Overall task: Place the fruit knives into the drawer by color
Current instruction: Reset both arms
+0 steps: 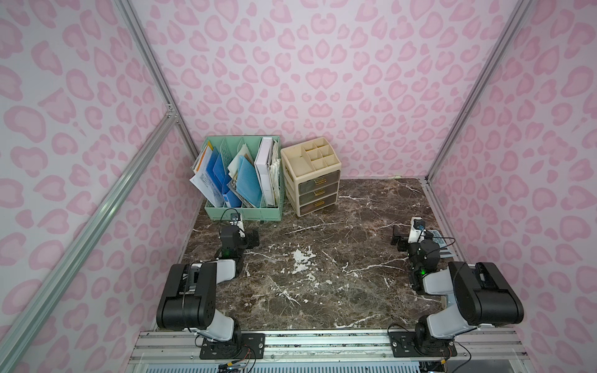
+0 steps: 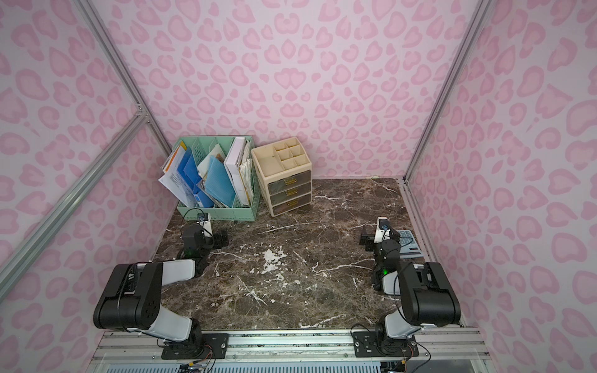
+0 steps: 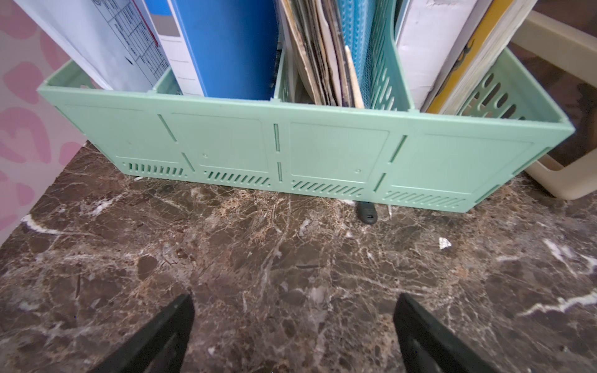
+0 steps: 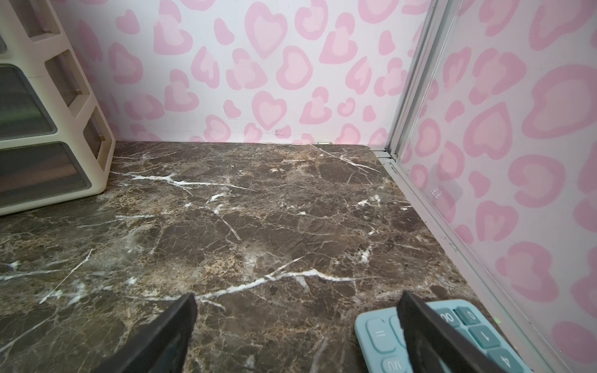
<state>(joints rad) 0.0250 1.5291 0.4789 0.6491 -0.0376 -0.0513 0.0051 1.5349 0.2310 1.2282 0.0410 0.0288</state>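
Note:
No fruit knives show in any view. The drawer unit (image 1: 318,190) (image 2: 289,191) is a cream organizer with three smoky drawers, all pushed in, standing at the back of the marble table; its side also shows in the right wrist view (image 4: 64,106). My left gripper (image 1: 253,239) (image 3: 295,303) hangs open and empty over bare marble, just in front of the green file rack. Near the table's right edge my right gripper (image 1: 396,240) (image 4: 297,302) is open and empty too, one finger over a calculator's corner.
A mint green file rack (image 1: 245,213) (image 3: 323,155) stuffed with folders and papers stands left of the drawer unit. A small dark object (image 3: 366,213) pokes out from under its front. A light blue calculator (image 1: 439,242) (image 4: 452,336) lies by the right wall.

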